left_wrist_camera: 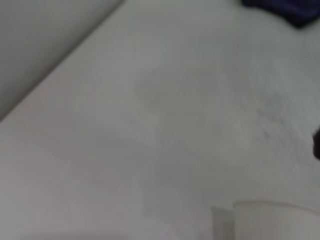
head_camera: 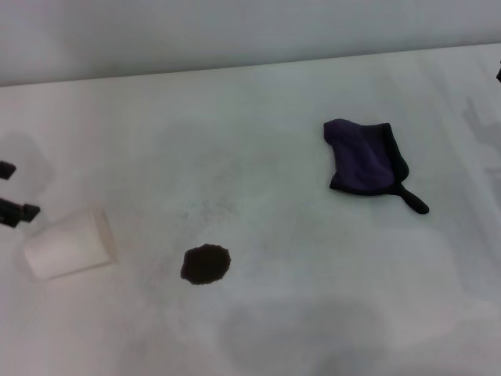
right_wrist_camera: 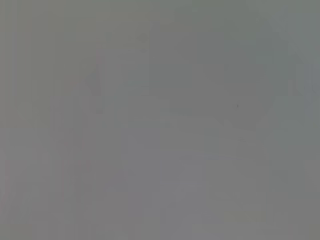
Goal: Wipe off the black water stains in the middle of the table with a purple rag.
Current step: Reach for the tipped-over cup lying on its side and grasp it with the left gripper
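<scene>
Your left claw [head_camera: 14, 192] enters at the left edge of the head frame, mostly cut off, fingers parted and holding nothing, just beside a white cup [head_camera: 70, 244] lying on its side. Your right claw is almost wholly out of frame; you cannot tell its state. The black water stain sits lower centre on the desk [head_camera: 258, 117]. The purple rag [head_camera: 365, 157] lies right of centre, well apart from it. The right wrist view shows only blank grey.
</scene>
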Available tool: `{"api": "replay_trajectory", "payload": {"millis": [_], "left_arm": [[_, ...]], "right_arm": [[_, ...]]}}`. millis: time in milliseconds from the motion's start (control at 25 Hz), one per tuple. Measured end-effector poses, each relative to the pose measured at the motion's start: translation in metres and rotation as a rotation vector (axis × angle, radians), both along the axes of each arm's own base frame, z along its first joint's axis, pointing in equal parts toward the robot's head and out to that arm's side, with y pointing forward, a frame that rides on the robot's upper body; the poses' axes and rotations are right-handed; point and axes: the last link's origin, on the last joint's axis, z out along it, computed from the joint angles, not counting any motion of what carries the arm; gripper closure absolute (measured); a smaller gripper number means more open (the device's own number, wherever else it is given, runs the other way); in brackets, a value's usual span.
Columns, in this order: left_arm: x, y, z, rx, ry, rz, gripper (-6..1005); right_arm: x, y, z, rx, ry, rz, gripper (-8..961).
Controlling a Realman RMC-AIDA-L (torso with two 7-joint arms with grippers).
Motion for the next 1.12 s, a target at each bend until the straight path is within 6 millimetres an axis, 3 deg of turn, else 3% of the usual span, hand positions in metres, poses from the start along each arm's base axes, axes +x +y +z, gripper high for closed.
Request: {"api": "replay_trajectory", "payload": {"millis": [360,1120], "left_arm": [[0.006,-0.006,-0.035,-0.092,0.042,-0.143,122],[0.024,-0.017,-0.055,-0.210,0.052,-0.166,121]], "right_arm": [[0.006,-0.004,0.000,0.020,0.030,-0.039,83],[0.008,-0.002,0.009,0.062,0.037,-0.049,83]]}}
